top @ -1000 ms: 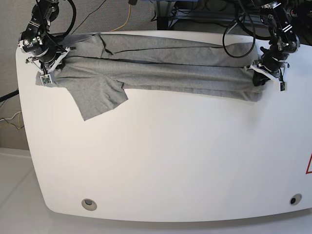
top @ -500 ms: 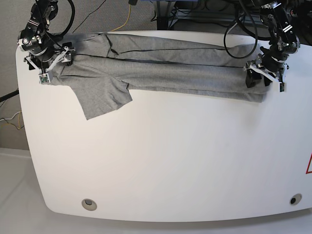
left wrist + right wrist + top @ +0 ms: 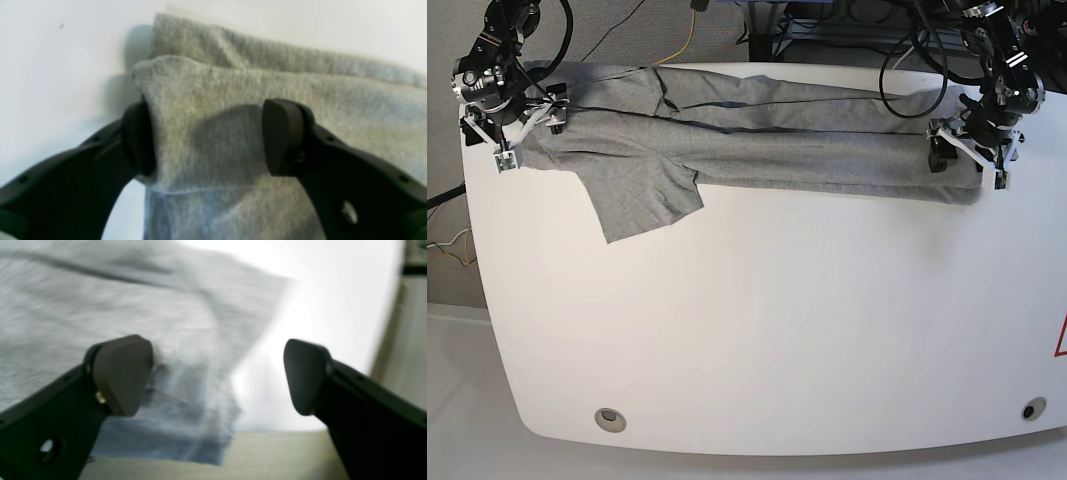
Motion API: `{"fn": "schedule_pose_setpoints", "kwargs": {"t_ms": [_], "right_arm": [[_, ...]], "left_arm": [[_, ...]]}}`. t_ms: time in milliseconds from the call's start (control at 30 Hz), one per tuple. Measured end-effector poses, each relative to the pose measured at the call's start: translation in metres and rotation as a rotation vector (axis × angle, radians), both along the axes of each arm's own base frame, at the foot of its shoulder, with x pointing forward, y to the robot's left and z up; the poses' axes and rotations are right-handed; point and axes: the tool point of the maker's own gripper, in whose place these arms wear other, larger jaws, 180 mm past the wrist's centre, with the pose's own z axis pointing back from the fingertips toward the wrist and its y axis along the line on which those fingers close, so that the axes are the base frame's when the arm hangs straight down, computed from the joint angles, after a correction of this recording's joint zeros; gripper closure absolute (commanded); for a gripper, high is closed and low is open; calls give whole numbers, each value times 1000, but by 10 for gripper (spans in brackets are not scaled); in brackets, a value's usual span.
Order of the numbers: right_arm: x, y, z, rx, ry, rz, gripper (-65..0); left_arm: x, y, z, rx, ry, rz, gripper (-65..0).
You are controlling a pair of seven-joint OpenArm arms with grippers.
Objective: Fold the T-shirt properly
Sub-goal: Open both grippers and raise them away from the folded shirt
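Note:
The grey T-shirt (image 3: 757, 150) lies folded into a long band along the far side of the white table (image 3: 777, 320), with one sleeve (image 3: 642, 200) sticking out toward the front. My right gripper (image 3: 527, 135) stands open over the band's left end; in the right wrist view its fingers (image 3: 123, 373) are far apart above blurred cloth (image 3: 100, 306) near the table edge. My left gripper (image 3: 967, 160) stands open at the band's right end. In the left wrist view the folded cloth (image 3: 233, 100) sits loose between its fingers (image 3: 283, 136), and one pad touches the fold.
Black cables and a yellow cable (image 3: 692, 30) hang behind the table's far edge. Two round holes (image 3: 608, 418) sit near the front corners. A red triangle mark (image 3: 1061, 335) shows at the right edge. Both arms lean in from the back corners.
Both grippers went from shut on the shirt to open and let it go. The folded band settled slightly farther back on the table, and the left-side gripper moved back and outward.

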Motion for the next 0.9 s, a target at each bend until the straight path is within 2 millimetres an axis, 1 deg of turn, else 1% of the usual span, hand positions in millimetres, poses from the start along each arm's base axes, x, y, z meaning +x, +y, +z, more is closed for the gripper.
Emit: {"fn": "schedule_pose_setpoints", "kwargs": {"t_ms": [133,200,333,400,533,633,767,900], "right_arm": [[8,-1,6,-11,-5,-1,-625],[12,0,9,-10,-17,9,-625],[17,-4,15,-26,-28,16,-625],[16,-9,16,-42,-17,7,-625],[19,-10,18,-47,0,-4,-625],[28,-10,24,-49,-13,-6,-625],[41,-10,38,-63,-57,0,-625],[50,-9,44,-64,-73,-1,-625]], "left_arm": [[-1,0,9,31,-4,-5,-461],[3,1,18,47,-29,-9,-461],[14,-1,39,72,-91,-23,-461],[17,-1,43,75,-104,-24,-461],[16,0,42,77,-99,-25,-461],[15,8,45,86,-103,-1,-461],[21,21,61,119,-141,30,-461],[28,24,72,126,-179,31,-461]]}}
